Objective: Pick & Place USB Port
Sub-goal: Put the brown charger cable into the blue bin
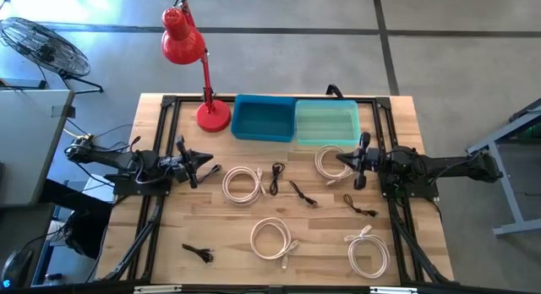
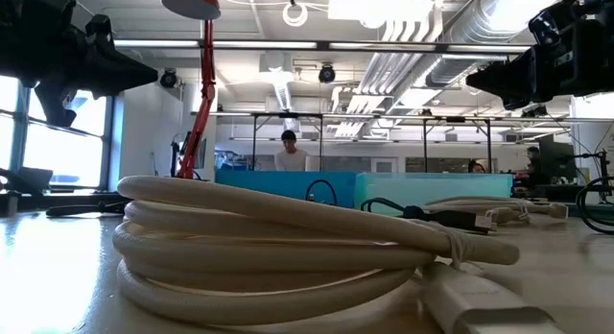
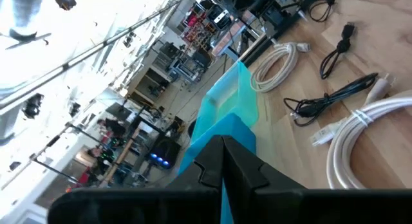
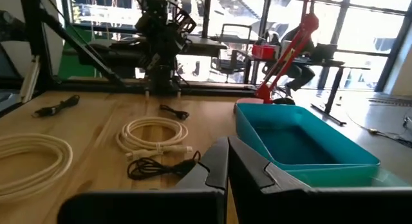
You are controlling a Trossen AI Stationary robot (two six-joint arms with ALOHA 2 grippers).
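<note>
While a person (image 2: 289,150) stands far back in the bright room, the wooden table (image 1: 161,243) carries white cable coils and small black USB cables. A red lamp (image 1: 188,49) sits at the far left corner, with a blue bin (image 1: 263,119) and a teal bin (image 1: 327,122) along the far edge. One black cable (image 1: 300,193) lies mid-table, another (image 1: 199,253) near the front left corner. The left gripper (image 1: 205,168) hangs above the left side, fingers pressed together, empty. The right gripper (image 1: 347,161) hovers over a coil (image 1: 328,161) by the teal bin, fingers also together, holding nothing.
</note>
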